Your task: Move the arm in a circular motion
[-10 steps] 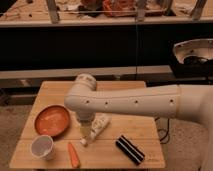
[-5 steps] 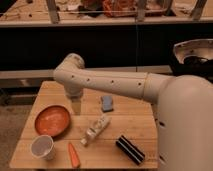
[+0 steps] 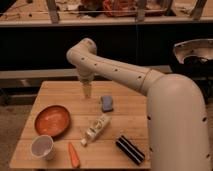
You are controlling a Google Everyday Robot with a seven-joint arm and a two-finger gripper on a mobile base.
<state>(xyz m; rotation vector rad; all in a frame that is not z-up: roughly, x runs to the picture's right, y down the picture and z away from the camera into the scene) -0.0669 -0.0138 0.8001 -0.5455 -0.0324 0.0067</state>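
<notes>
The arm [image 3: 125, 75], cream-white with small dark dots, reaches from the lower right across to the far left part of a wooden table [image 3: 125, 127]. It bends at an elbow near the top and points down. Its narrow tan tip, the gripper [image 3: 87, 91], hangs well above the table's far side, left of a blue sponge [image 3: 107, 103]. Nothing shows in the gripper.
On the table lie an orange bowl [image 3: 52, 120], a white cup [image 3: 42, 147], a carrot [image 3: 73, 155], a white bottle on its side [image 3: 96, 130] and a black striped box [image 3: 130, 149]. A dark counter runs behind the table.
The arm has swung away from the table's middle toward the far side and stretched out. The sponge, earlier covered, now shows.
</notes>
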